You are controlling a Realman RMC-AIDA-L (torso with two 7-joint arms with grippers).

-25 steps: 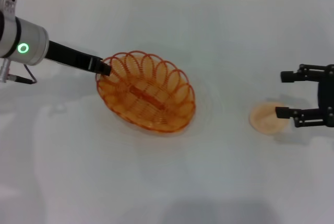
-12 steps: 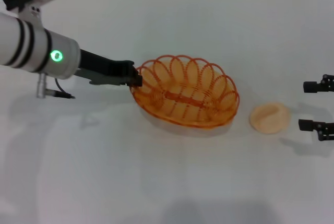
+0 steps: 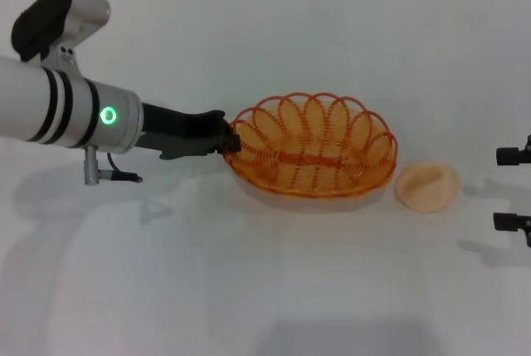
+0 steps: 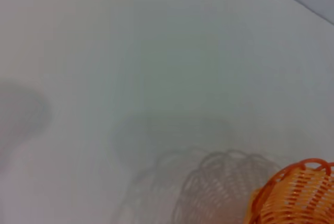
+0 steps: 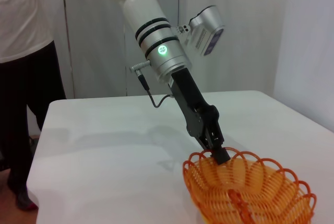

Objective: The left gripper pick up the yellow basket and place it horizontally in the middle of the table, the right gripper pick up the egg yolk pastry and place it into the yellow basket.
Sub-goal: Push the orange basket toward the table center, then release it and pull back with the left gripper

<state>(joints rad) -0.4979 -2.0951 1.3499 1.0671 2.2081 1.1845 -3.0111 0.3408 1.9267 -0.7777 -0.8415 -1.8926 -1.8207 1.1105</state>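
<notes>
Here the left hand point(image 3: 231, 142) is clamped on the yellow basket's point(image 3: 311, 147) rim; the right hand point(image 3: 513, 188) gapes, empty.

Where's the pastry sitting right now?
In the head view the pastry lies on the table, right of centre, just beside the basket's right end, with the right gripper off to its right at the frame edge.
</notes>
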